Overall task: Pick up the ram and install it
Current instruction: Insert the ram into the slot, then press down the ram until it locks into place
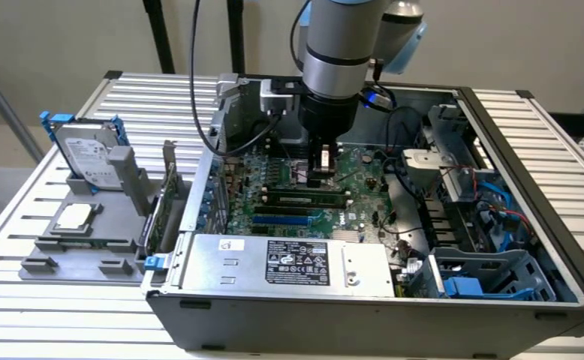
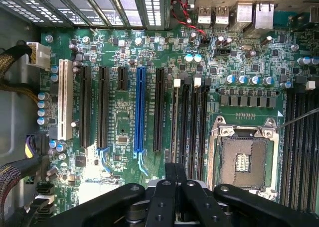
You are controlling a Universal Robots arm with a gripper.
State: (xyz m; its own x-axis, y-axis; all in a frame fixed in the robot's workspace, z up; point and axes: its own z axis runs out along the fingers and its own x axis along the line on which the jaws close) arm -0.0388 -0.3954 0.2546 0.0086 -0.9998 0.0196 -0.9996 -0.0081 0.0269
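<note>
The ram (image 1: 308, 199), a long dark-green stick with black chips, lies along a black slot on the motherboard (image 1: 357, 169) inside the open computer case. My gripper (image 1: 321, 180) hangs straight down over the board, its tip just above and beside the stick. In the wrist view my gripper (image 2: 174, 171) has its black fingers (image 2: 164, 187) pressed together with nothing visible between them. They sit over the row of black memory slots (image 2: 192, 122), beside the empty processor socket (image 2: 244, 160).
A grey fixture (image 1: 121, 247) at the exterior view's left holds a hard drive (image 1: 82, 154), a square silver processor (image 1: 75, 216) and an upright green expansion card (image 1: 167, 195). The power supply (image 1: 292, 262), drive cages (image 1: 483, 274) and cables (image 1: 412, 217) crowd the case around the board.
</note>
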